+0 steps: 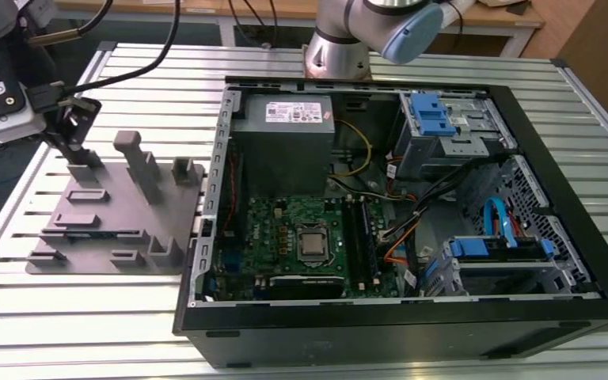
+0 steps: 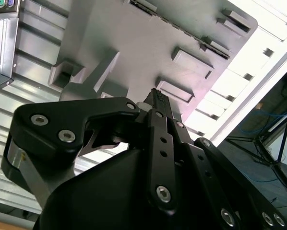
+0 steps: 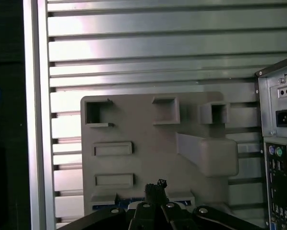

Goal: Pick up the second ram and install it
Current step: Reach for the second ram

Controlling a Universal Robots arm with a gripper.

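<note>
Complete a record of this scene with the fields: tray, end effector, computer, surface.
tray: grey moulded plastic tray with upright posts, on the exterior view's left
end effector: black end effector at the tray's far end in the exterior view, contact unclear
computer: open black metal case beside the tray, green motherboard exposed
surface: slatted silver metal table

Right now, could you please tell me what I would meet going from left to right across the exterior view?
Grey moulded tray → green motherboard → drive cage with blue clips.
</note>
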